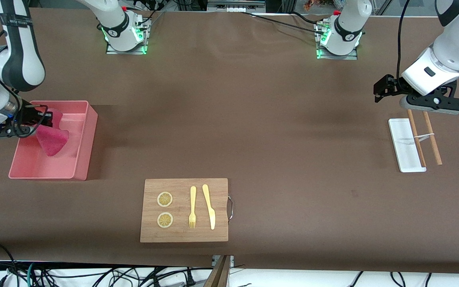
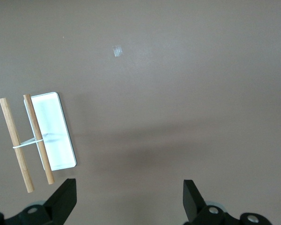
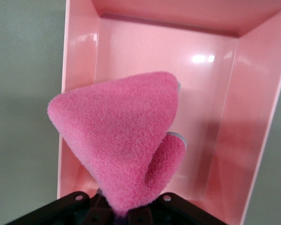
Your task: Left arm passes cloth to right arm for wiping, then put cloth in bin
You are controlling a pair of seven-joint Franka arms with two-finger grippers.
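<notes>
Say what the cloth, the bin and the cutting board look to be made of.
Cloth: soft fleece-like fabric, fuzzy matte nap. Bin: likely pink plastic, smooth walls with glossy highlights. Cutting board: apparently wood or bamboo, pale brown and matte, faint grain.

Robotics lab bench: two white arm bases [image 1: 124, 30] bolted along a brown-covered table [image 1: 273, 131] (green status lights glowing), loose cables [image 1: 94, 275] trailing just below the table's near edge.

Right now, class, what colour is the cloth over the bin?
Bright pink cloth, clearest in the right wrist view.
</notes>
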